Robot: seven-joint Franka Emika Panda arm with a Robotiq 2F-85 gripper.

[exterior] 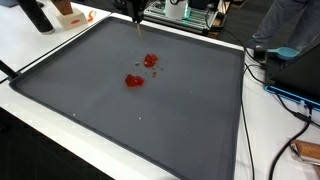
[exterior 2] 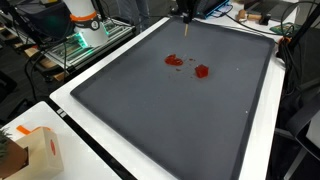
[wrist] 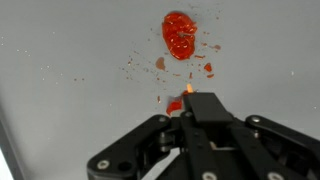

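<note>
Wrist view looks down on the grey mat [wrist: 60,60], where the gripper [wrist: 190,104], jaws closed on a thin stick [wrist: 188,89] with an orange tip, hangs well above the mat, away from the red blobs [wrist: 179,35]. I judge the tip should come down slowly and upright onto the red, without scraping the mat or scattering the small crumbs [wrist: 207,68] beside it.

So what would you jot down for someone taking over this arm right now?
The gripper is shut on a thin stick, orange tip down.
Two red blobs lie mid-mat, one nearer the stick than the other, with red specks around them.
Done: the stick is gripped and hangs over the grey mat.
Left: the tip seems not to touch the red yet.
</note>
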